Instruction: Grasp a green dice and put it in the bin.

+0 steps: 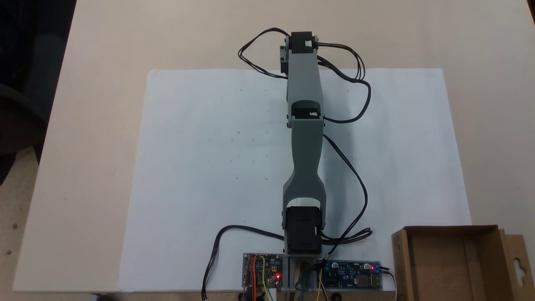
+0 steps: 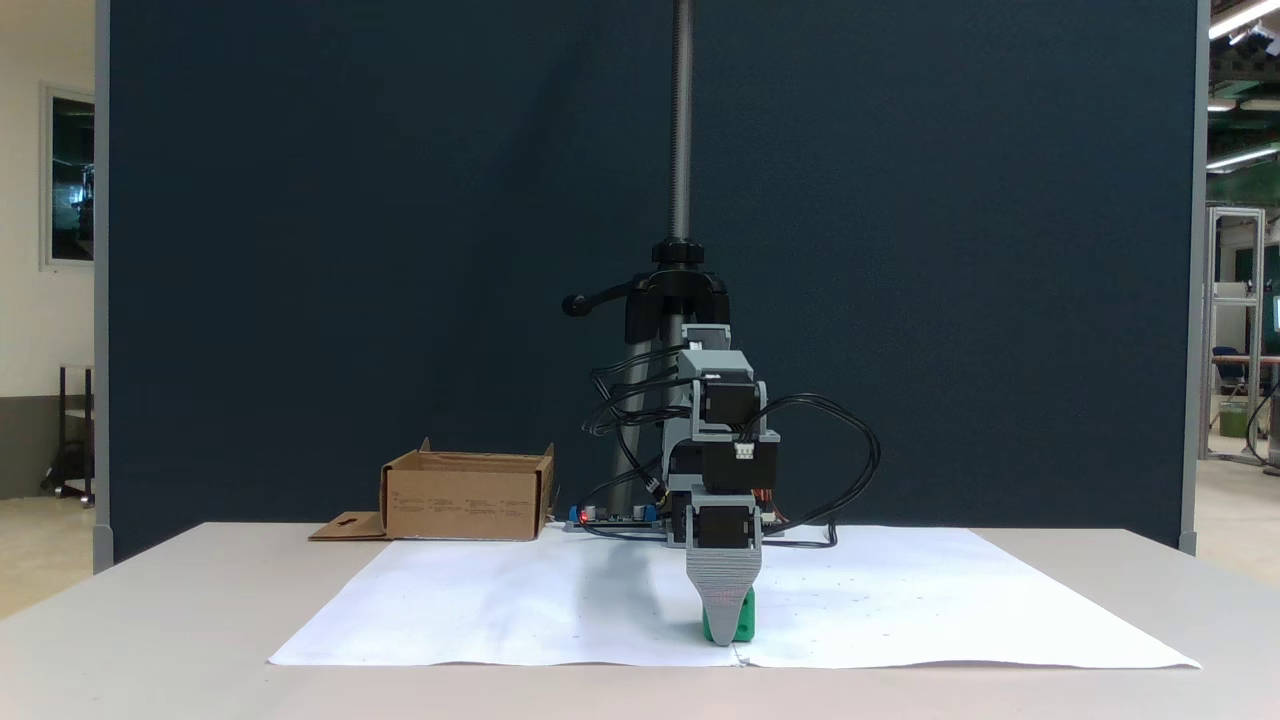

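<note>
Gripper [image 2: 727, 632]: lowered to the white paper sheet [image 2: 560, 600] at its front edge; only one grey jaw is seen, so its opening cannot be told.
Green dice [image 2: 744, 627]: seen on the sheet directly behind the jaw tip, touching or nearly so.
Bin [image 1: 443, 263]: placed beside the arm's base, well apart from the dice.
Arm [image 1: 306, 138]: stretched fully forward over the sheet.

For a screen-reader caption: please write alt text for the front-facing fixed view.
A grey robot arm reaches toward the camera, its hand lowered at a small bright green plastic dice on white paper. A shallow brown cardboard bin stands behind on the left.
</note>
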`<move>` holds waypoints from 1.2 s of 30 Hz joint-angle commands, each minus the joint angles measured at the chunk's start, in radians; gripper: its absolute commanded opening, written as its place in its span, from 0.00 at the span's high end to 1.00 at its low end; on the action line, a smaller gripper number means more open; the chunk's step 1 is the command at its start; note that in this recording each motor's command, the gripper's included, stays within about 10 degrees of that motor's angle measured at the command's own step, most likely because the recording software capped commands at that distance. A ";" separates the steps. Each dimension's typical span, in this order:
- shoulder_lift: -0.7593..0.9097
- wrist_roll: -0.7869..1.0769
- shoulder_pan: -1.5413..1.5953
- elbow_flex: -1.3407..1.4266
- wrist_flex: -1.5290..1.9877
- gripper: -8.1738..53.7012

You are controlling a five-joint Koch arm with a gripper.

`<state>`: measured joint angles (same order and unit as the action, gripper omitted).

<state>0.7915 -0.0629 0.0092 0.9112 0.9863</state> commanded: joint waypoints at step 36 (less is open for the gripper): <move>0.661 0.078 -0.900 0.015 0.129 0.68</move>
<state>1.3898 -0.0568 -0.8330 0.9495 1.0677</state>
